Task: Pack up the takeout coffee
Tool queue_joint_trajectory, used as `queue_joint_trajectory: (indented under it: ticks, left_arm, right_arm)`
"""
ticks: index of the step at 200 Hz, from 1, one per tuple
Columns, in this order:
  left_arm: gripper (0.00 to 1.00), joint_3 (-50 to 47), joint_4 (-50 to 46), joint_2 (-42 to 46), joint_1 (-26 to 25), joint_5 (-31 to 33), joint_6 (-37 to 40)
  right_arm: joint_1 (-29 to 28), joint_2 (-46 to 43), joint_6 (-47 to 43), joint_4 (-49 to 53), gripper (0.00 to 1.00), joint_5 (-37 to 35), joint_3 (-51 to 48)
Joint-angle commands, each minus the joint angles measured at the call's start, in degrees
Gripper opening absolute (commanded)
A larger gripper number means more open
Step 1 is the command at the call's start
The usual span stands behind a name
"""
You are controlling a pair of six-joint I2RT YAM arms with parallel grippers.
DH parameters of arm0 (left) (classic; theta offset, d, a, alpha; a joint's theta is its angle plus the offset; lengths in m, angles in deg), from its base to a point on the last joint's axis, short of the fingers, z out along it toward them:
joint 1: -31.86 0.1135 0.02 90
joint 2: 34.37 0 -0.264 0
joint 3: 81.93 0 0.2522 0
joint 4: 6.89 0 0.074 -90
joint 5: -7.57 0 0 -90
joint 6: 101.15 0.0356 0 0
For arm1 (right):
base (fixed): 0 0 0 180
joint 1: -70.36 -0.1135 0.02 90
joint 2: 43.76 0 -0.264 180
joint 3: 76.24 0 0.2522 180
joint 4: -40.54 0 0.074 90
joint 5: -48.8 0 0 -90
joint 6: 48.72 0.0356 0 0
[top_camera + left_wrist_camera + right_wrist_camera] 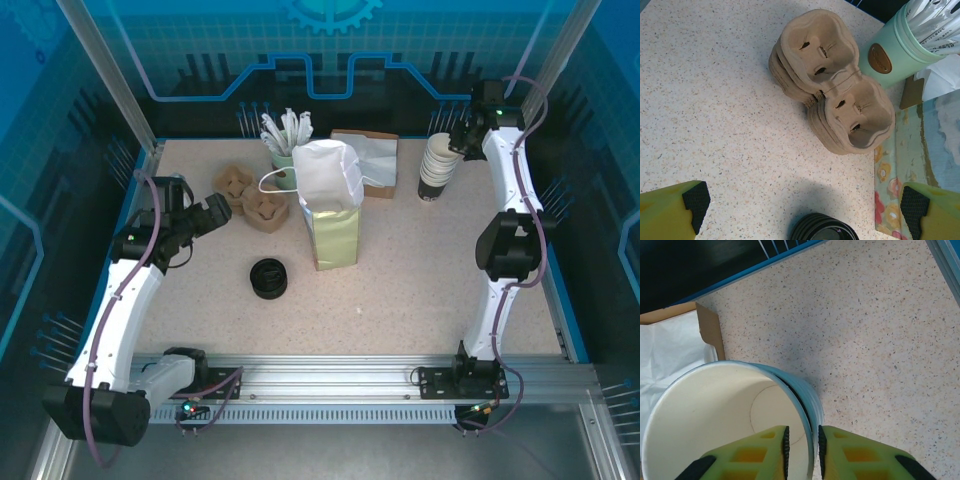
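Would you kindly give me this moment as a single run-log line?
left gripper: jaws open, over table | right gripper: jaws narrow, astride rim of top cup | paper bag: upright

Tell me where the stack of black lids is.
In the top external view, the stack of black lids sits left of centre on the table, nearer than the cup carriers and left of the paper bag.

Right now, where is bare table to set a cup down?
Bare: the patch between the paper bag and the right arm, and the front strip between the lid stack and the rail. Crowded: rear left, around the cup carriers and stirrer cup.
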Motion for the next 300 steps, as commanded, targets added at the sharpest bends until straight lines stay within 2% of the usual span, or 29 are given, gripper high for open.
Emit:
queue_joint_trajectory:
  ticks: [1, 20, 74, 148, 206, 242, 300]
  left_arm:
    - [0.99, 0.57, -0.12, -0.05, -0.29, -0.9, 0.59]
    - [0.99, 0.66, -0.36, -0.09, -0.29, -0.79, 0.62]
    - [0.99, 1.26, -1.2, 0.18, -0.29, -0.98, 0.41]
    - [0.99, 5.49, -4.11, 1.57, -0.46, -3.68, 0.55]
    - [0.99, 7.93, -7.53, 4.57, -2.38, -4.99, 0.29]
    - [0.99, 6.71, -9.26, 6.66, -4.55, -7.22, 0.12]
    - [0.98, -0.97, -11.13, 9.43, -6.34, -10.77, -2.42]
  right_arm:
    - [0.12, 0.96, -0.46, 1.17, 0.2, -0.71, 2.05]
    - [0.12, 1.2, -0.44, 1.08, 0.19, -0.46, 2.19]
    - [0.03, 0.21, -0.81, 2.4, 0.02, -0.21, 3.91]
    - [-0.6, -8.85, -0.39, 6.09, 0.0, 1.37, 7.85]
    - [-1.8, -19.66, -0.24, 9.05, 0.0, 3.71, 7.59]
    - [-3.83, -30.84, -0.49, 8.0, 0.0, 6.01, -2.81]
    - [-10.51, -55.18, 3.44, -0.41, 0.0, 8.07, -36.5]
